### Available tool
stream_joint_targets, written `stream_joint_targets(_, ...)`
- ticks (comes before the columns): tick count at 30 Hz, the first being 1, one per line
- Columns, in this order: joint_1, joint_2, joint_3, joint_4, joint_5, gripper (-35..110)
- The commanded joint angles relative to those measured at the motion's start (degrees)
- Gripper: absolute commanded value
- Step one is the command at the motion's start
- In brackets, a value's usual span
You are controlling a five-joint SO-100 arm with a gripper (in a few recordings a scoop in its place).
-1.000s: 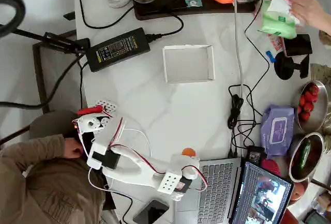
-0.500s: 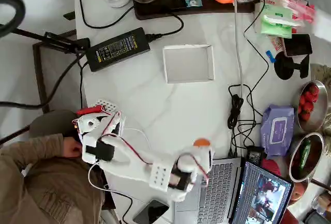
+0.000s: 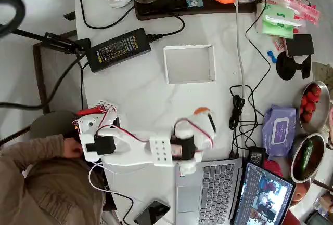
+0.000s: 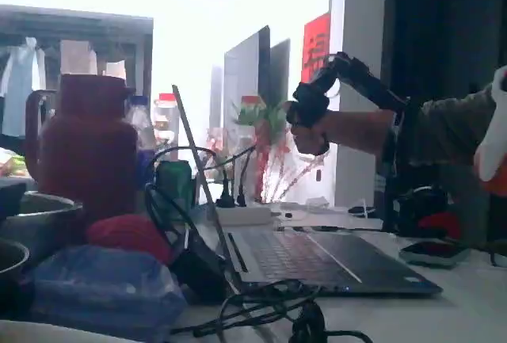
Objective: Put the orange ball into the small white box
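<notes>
Item: small smooth orange ball (image 3: 201,111), clamped in the white two-finger claw (image 3: 203,117), carried above the pale marble tabletop (image 3: 151,100), near the shallow square white box (image 3: 189,64) on its laptop side and not yet over it.

Step in hand, as judged: transport. Keep the grip firm, travel on until the ball hangs over the box's middle, lower inside the thin walls, then let go so it cannot bounce out.

Change: half a second back the ball hung closer to the grey laptop (image 3: 208,194); the arm has since swung boxward.
</notes>
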Motion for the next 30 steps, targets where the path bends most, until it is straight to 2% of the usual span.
stream_joint_targets(1,-3.5,3.6,-2.1,0.9,-0.8,4)
stream_joint_targets(17,-25.5,3.3,-1.1,0.9,-0.7,4)
stream_joint_targets(21,-28.2,2.4,-1.1,0.9,-0.7,4)
stream_joint_targets(30,-27.3,-3.6,-2.1,-0.4,-0.8,4)
